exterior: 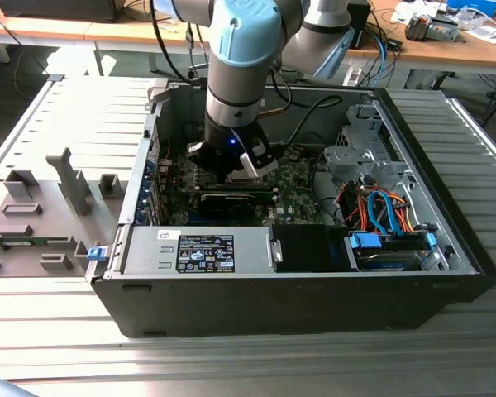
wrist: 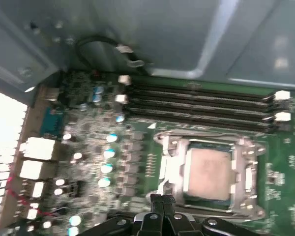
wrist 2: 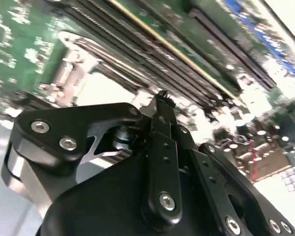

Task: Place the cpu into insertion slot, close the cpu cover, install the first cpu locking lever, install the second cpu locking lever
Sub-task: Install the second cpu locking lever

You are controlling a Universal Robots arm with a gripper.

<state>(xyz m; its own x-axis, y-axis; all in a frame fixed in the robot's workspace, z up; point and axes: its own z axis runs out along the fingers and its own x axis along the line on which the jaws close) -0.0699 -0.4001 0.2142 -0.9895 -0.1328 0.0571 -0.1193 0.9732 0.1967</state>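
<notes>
Tool (wrist: 162, 202) fingers are pressed together with nothing between them, hovering just beside the socket's edge inside the open computer case (exterior: 190, 306). To its right in the first wrist view, the cpu (wrist: 208, 173) sits in the insertion slot (wrist: 174, 164), with the cpu cover (wrist: 249, 172) closed around it.

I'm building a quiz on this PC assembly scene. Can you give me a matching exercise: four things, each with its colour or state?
Things:
1. cpu
2. cpu cover
3. gripper
4. circuit board

Descriptions:
A. green
B. silver frame lying around the chip
C. black fingers closed together, beside the socket
D. dull grey square seated in the socket

Pairs: 1-D, 2-B, 3-C, 4-A
</notes>
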